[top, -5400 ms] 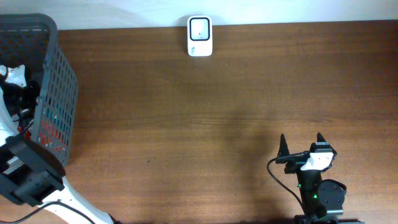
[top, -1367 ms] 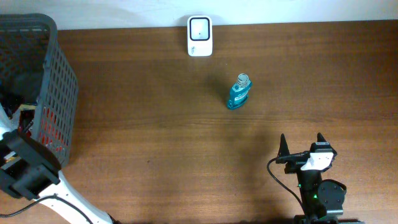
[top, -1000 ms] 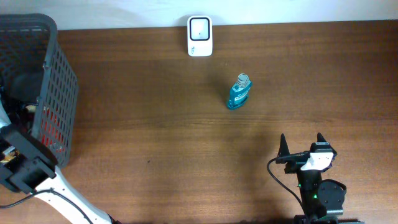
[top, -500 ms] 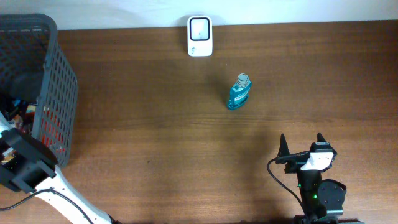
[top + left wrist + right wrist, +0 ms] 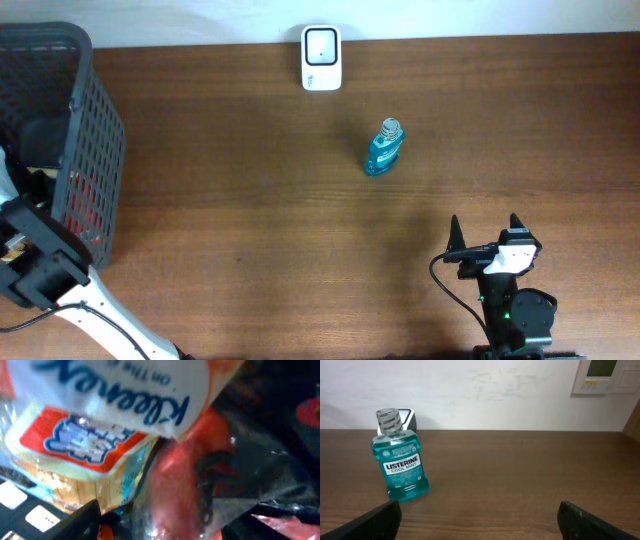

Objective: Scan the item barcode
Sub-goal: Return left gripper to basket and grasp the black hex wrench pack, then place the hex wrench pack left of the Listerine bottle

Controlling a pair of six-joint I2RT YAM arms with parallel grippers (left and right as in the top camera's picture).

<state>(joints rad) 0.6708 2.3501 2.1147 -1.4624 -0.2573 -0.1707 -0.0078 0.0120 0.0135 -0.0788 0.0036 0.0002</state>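
Left arm shifted (slightly), bottle now on the table

Open tabletop lies around the bottle; the basket walls off the left.

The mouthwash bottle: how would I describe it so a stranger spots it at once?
On the brown wooden table, look toward the far edge where a white scanner sits. Just in front of it and to the right stands a mouthwash bottle, upright and alone, the only teal thing on the wood.
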